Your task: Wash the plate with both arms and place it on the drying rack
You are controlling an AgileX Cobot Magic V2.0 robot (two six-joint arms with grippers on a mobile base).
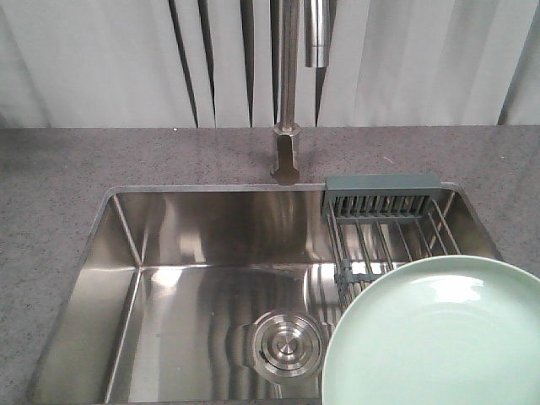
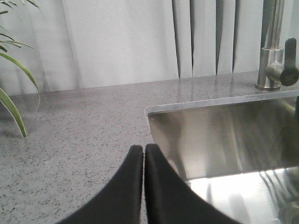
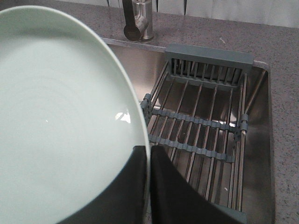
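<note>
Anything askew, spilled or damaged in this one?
Nothing stands out. The plate looks intact, gripped at its rim by the right gripper near the drying rack, which sits straight in the sink. No spill shows on the counter. The left gripper is shut and empty over the counter's edge.

Grey counter (image 1: 67,169), steel sink (image 1: 202,236), pale blinds (image 1: 101,59).
Speckled stone surrounds the shiny sink; a steel tap (image 1: 286,156) stands behind it, and green leaves (image 2: 14,113) hang over the counter.
</note>
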